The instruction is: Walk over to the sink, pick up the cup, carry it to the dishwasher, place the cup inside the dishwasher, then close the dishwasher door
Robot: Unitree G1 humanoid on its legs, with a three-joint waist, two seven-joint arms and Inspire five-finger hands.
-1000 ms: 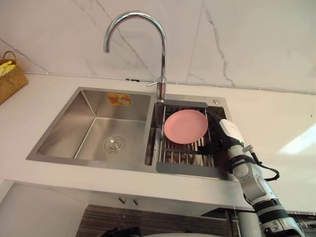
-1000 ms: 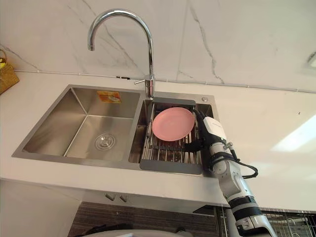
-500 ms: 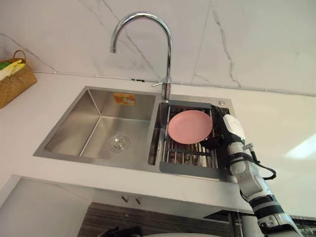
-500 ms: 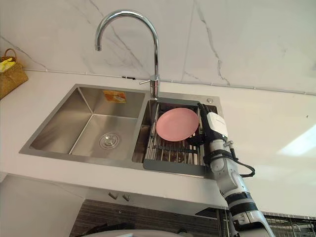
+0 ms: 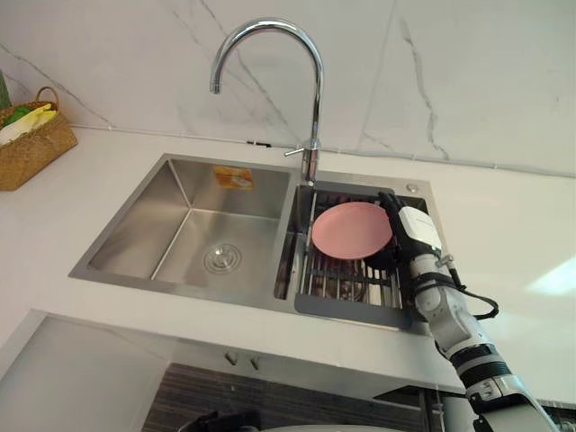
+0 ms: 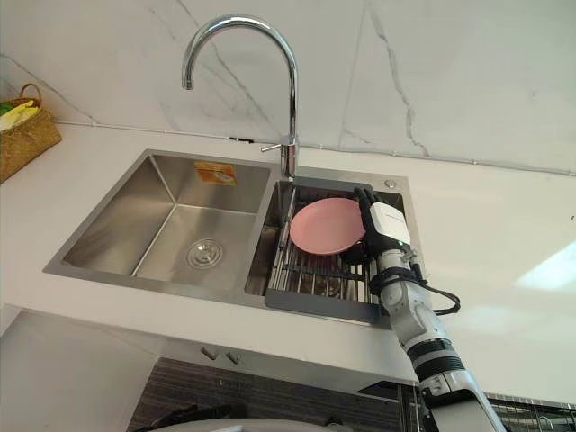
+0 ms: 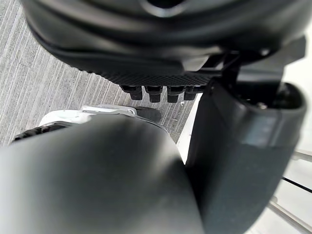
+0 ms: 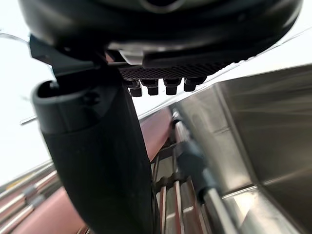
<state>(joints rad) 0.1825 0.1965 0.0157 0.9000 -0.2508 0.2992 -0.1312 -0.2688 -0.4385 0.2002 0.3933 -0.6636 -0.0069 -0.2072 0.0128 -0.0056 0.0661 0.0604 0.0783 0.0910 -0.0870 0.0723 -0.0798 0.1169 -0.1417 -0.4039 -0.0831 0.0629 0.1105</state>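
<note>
Since we can't spot the cup, maybe beneath the pink plate (image 5: 351,229) on the drain rack (image 5: 346,306), ctr-right, our right hand (image 5: 416,229) (fingers straight & together beside the plate) should reach low, avoiding rack bars.

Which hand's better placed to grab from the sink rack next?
Probably right. The right hand is at the edge of the rack, beside the pink plate; the left hand hangs over the floor.

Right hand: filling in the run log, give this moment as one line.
stage: at sink | right hand: open, empty, at drying rack beside pink plate | left hand: above floor | cup: not picked up
</note>
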